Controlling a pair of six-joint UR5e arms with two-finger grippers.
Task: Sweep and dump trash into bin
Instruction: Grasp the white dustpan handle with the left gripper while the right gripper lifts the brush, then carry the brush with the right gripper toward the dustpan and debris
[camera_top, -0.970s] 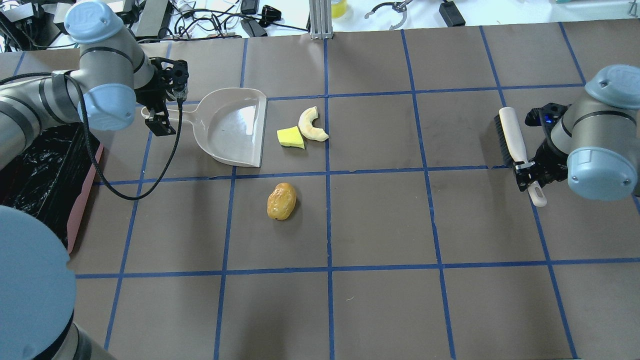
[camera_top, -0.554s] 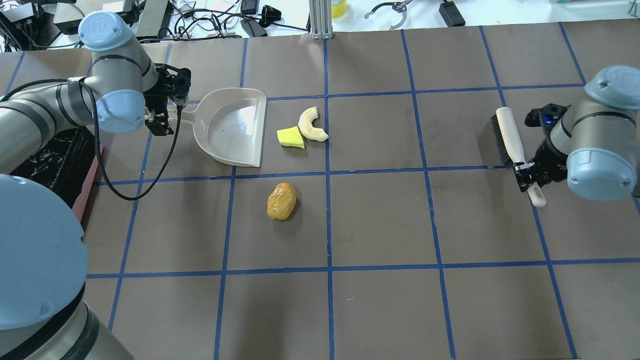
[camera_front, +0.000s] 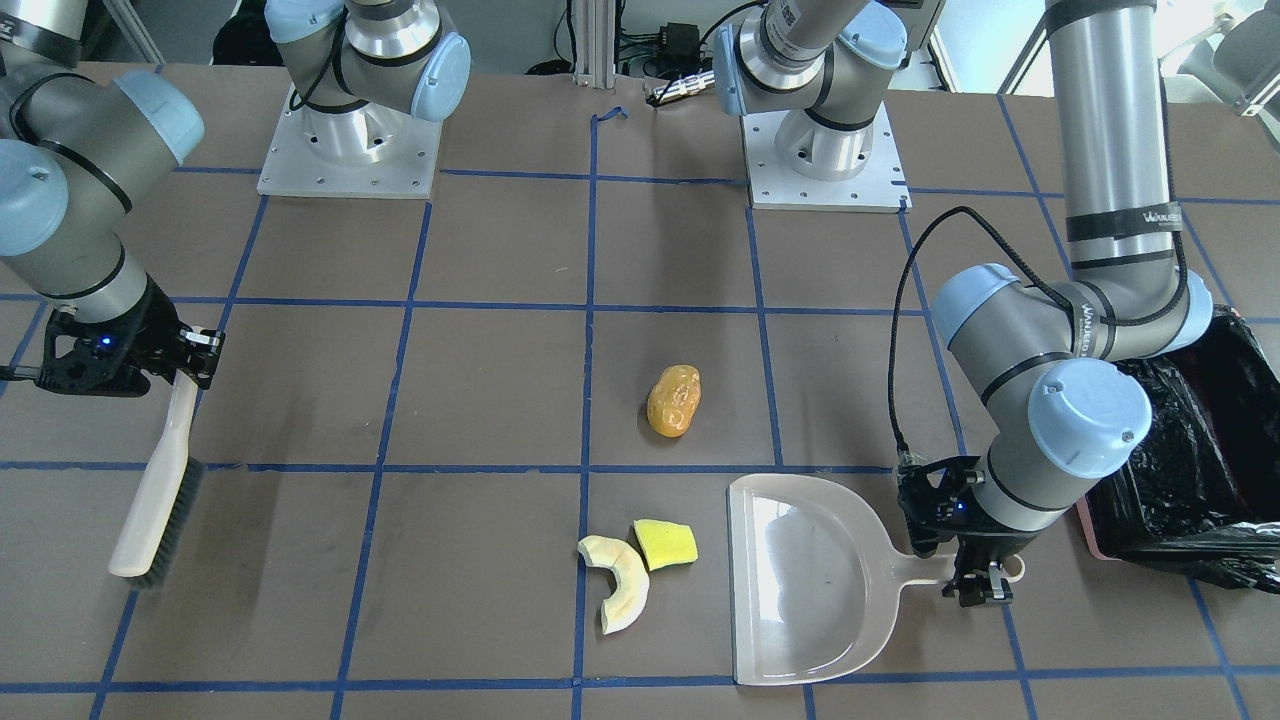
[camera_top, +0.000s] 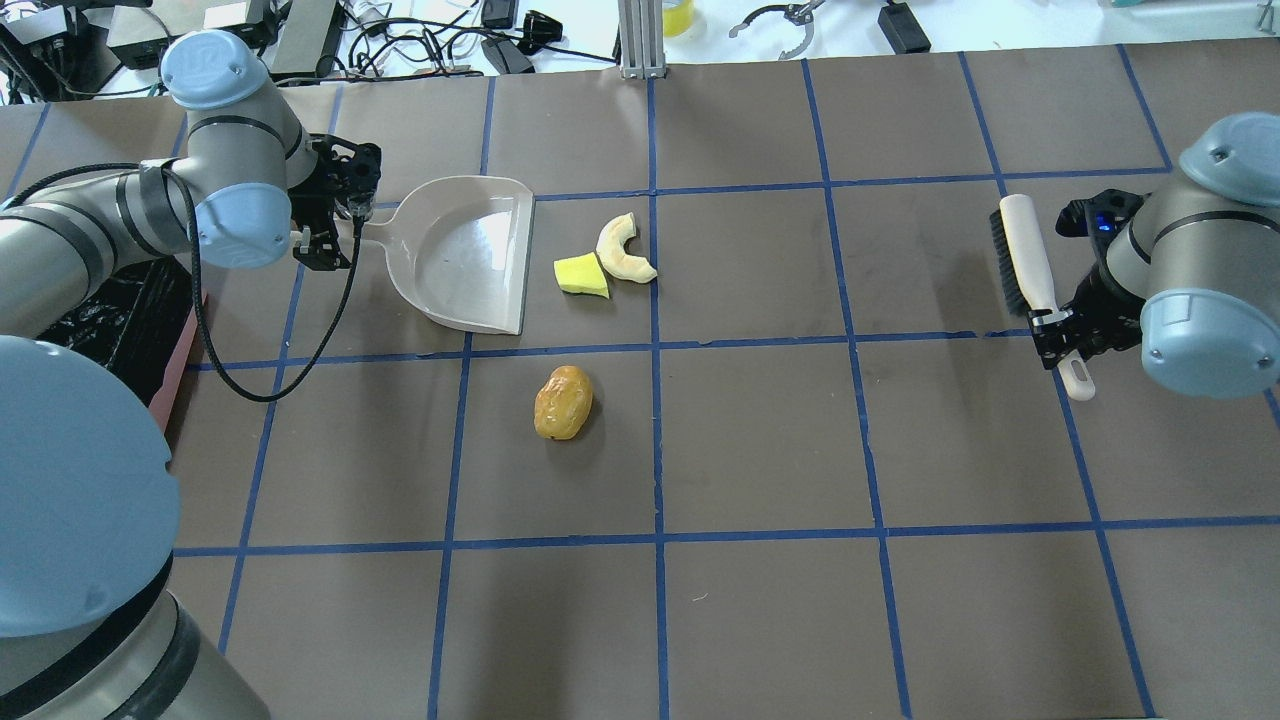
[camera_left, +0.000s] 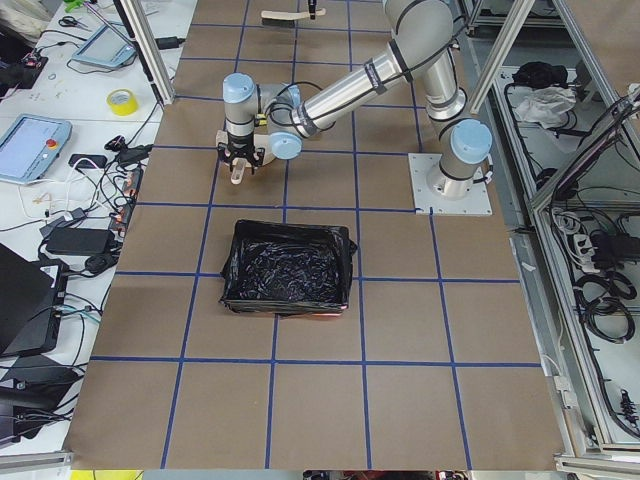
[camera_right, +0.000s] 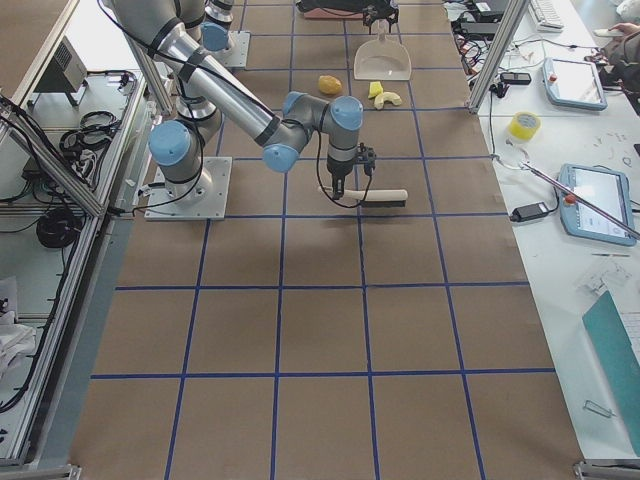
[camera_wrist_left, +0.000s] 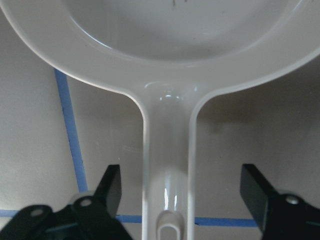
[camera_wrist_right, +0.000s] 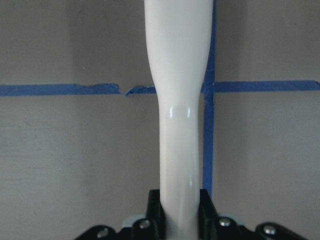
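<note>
The trash lies mid-table: an orange-brown potato-shaped lump (camera_top: 563, 402) (camera_front: 673, 400), a cream crescent (camera_top: 622, 252) and a yellow-green wedge (camera_top: 581, 275) just off the dustpan's open edge. The beige dustpan (camera_top: 465, 255) lies flat. My left gripper (camera_top: 325, 232) (camera_wrist_left: 182, 200) is open and straddles the dustpan handle (camera_wrist_left: 167, 150) without touching it. My right gripper (camera_top: 1060, 335) (camera_wrist_right: 180, 205) is shut on the handle of a white brush (camera_top: 1022, 255) at the right. The pink bin (camera_left: 288, 268) with its black bag sits at the left edge, partly behind my left arm (camera_top: 110, 320).
Blue tape lines grid the brown table (camera_top: 760, 450). Cables and tools lie beyond the far edge (camera_top: 500, 40). The left arm's black cable (camera_top: 250, 390) loops over the table beside the bin.
My left gripper has lowered slightly over the dustpan handle. My right gripper has lifted the brush a little. The trash has not moved.
</note>
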